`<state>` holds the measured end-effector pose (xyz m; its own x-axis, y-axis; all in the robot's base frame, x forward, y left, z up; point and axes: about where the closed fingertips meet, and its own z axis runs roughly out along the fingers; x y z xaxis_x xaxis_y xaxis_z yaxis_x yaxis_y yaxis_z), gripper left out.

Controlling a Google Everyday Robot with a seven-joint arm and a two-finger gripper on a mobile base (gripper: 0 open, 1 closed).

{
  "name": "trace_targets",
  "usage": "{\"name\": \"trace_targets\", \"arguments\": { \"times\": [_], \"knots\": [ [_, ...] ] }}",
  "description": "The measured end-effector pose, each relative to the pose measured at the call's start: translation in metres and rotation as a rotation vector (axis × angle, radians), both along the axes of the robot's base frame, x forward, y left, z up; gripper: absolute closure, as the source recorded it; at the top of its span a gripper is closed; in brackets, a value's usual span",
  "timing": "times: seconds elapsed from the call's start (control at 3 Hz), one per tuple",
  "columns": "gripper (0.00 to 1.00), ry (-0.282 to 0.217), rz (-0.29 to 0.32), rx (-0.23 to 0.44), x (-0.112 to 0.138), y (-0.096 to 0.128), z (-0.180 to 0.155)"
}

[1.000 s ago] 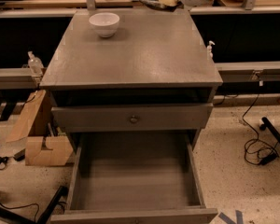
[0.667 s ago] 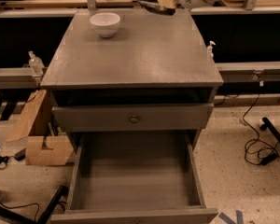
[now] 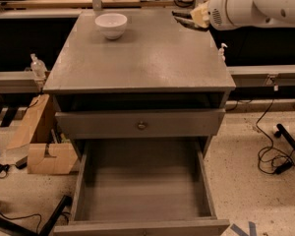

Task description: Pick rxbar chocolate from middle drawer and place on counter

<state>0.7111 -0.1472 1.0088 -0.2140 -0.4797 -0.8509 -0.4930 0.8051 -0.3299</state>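
the white arm [image 3: 265,4] reaches in level from 2 o'clock, its gripper [image 3: 186,19] pointing left over the counter's [image 3: 137,63] far right corner; whether the claw is clenched, cannot tell. the middle drawer [image 3: 142,191] stands open at 6 o'clock; the rxbar chocolate cannot be made out.

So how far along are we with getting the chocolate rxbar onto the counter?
Done: the middle drawer stands pulled out and its floor shows no bar. In hand: the tool hovers over the far right corner of the counter. A dark flat shape at its tip may be the rxbar chocolate, though that's uncertain. Left: no bar lies on the counter yet, so the placing remains.
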Motion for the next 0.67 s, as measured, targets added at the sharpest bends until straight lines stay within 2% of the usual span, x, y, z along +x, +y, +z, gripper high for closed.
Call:
{"name": "trace_targets", "arguments": {
  "times": [0.33,0.67],
  "knots": [
    [1.00,0.006,-0.018,-0.016,0.009,-0.021,-0.022],
    [1.00,0.038,0.003,-0.045,0.015,-0.026,-0.045]
  ]
}}
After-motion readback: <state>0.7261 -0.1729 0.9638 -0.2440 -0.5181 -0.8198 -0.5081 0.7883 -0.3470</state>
